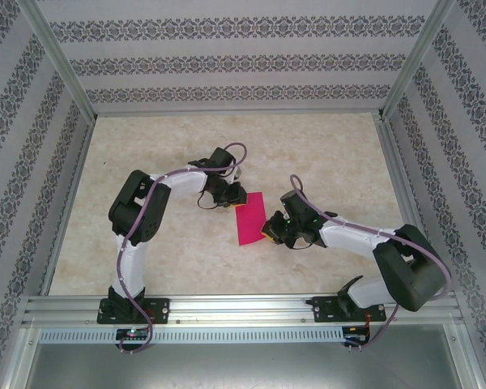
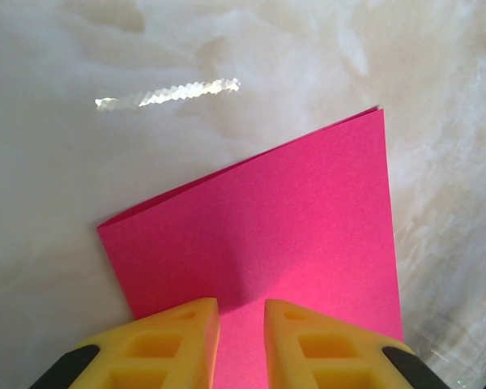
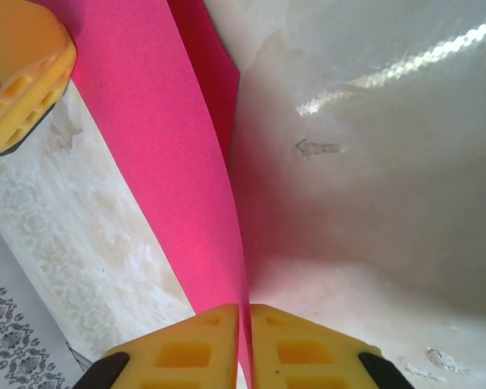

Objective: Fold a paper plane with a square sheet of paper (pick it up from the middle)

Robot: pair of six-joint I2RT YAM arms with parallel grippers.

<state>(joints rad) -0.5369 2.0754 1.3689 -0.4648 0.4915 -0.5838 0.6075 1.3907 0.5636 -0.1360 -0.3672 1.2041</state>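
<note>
The square sheet of paper [image 1: 249,219], magenta-pink, lies mid-table folded in half into a narrow rectangle. No paper plane is in view. My left gripper [image 1: 231,197] is over the sheet's far end. In the left wrist view its yellow fingertips [image 2: 190,324] stand a little apart on the sheet of paper [image 2: 292,219], and pink shows through the gap. My right gripper [image 1: 269,231] is at the near right edge. In the right wrist view my right gripper [image 3: 245,318] is shut on the upper layer of the paper [image 3: 170,146], which rises edge-on from the table.
The tabletop [image 1: 324,162] is pale marbled and glossy, with aluminium rails and patterned walls on three sides. The left gripper's yellow finger [image 3: 20,73] shows at the top left of the right wrist view. Both grippers sit close together over the paper.
</note>
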